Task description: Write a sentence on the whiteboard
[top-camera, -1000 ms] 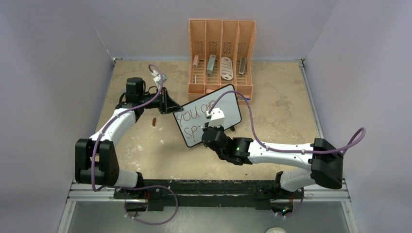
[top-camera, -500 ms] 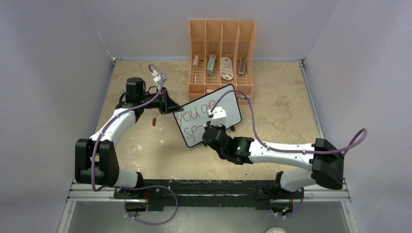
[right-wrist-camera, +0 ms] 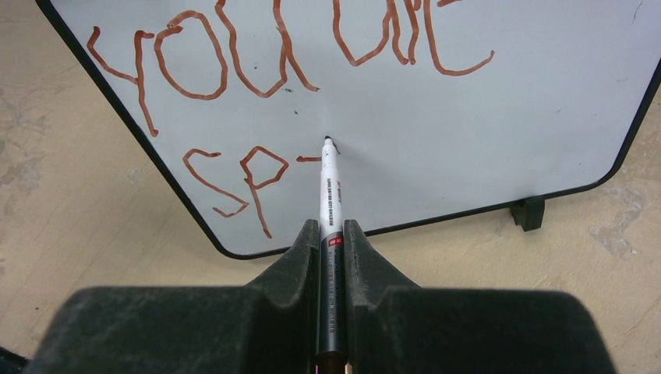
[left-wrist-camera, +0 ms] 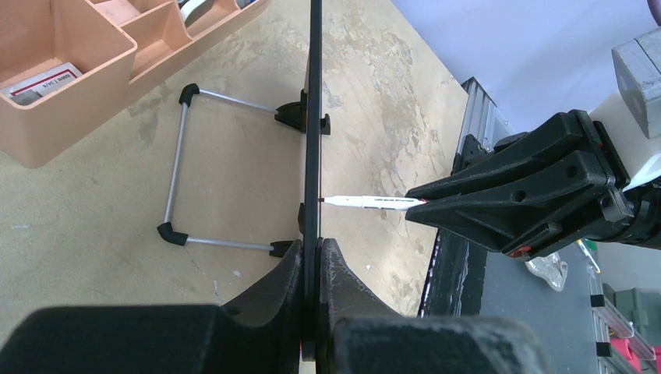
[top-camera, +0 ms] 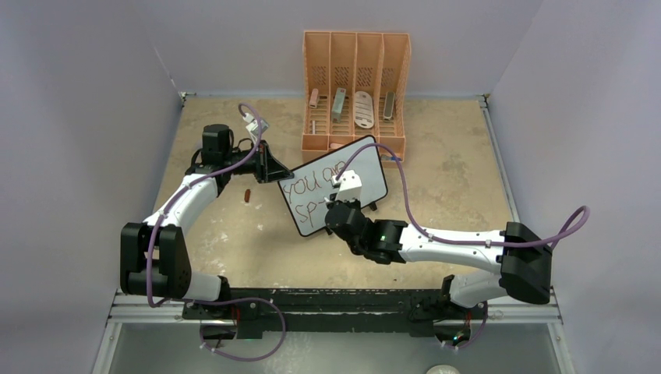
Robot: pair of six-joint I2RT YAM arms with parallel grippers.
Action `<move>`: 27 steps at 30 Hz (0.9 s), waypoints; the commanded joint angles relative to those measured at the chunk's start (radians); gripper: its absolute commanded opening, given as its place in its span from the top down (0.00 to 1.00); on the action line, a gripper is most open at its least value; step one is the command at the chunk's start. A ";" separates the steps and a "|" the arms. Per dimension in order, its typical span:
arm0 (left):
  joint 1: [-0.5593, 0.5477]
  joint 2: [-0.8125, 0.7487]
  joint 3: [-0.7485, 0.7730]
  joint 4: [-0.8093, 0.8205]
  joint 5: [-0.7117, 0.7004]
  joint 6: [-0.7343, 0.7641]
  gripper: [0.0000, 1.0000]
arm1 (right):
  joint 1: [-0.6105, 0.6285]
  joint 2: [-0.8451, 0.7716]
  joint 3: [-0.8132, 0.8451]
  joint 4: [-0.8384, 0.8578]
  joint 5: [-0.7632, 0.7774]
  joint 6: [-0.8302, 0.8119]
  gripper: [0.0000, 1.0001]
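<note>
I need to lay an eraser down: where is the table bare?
Bare table right of the whiteboard and orange organizer, out to the right edge; also the near stretch in front of the whiteboard. Crowded: the middle around the whiteboard, with a small red-brown piece just left.

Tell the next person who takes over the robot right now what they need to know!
Left end effector: shut on the whiteboard, clamping its edge so it stands upright on the table.
Right end effector: shut on the marker, with the tip against the board face.
Done: the sentence reads "you are" on the top line, then "sp" and a short dash just begun on the second.
Left: finish the second line. Keep the left grip steady while writing.
</note>
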State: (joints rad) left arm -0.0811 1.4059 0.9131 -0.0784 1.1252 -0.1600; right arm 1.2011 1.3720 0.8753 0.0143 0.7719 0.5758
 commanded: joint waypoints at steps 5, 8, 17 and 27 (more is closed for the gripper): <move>-0.008 -0.019 0.036 -0.015 0.012 0.022 1.00 | -0.005 0.004 0.045 0.093 0.005 -0.052 1.00; -0.008 -0.019 0.035 -0.015 0.011 0.022 1.00 | -0.003 0.004 0.045 0.101 -0.012 -0.064 1.00; -0.008 -0.019 0.035 -0.015 0.007 0.022 1.00 | 0.011 0.019 0.044 0.087 -0.073 -0.081 1.00; -0.008 -0.016 0.037 -0.015 0.011 0.021 1.00 | 0.025 0.016 0.023 0.040 -0.082 -0.053 1.00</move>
State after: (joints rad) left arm -0.0811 1.4059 0.9146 -0.0826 1.1221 -0.1551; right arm 1.2205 1.3884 0.8825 0.0616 0.6910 0.5083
